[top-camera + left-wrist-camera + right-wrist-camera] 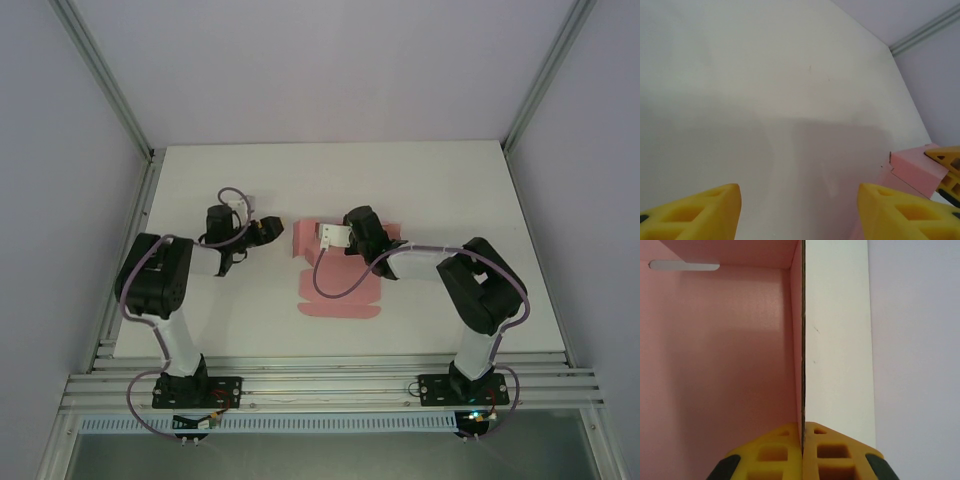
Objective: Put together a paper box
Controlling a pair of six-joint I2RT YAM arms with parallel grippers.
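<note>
The pink paper box (340, 295) lies partly folded in the middle of the table, its far end raised into walls. My right gripper (324, 240) is shut on one upright wall; in the right wrist view the yellow fingers (785, 450) pinch the card's edge, pink inside (730, 350) to the left and white table top (837, 340) to the right. My left gripper (271, 230) stands open just left of the box, nothing between its fingers (695, 215). The left wrist view shows the box's pink corner (915, 167) at the right, beside the right gripper's yellow tips (945, 159).
The white table (200, 190) is ringed by aluminium frame posts (105, 75) and pale walls. A slot (684, 265) is cut at the fold by the box's left end. Bare table lies to the left of and behind the box.
</note>
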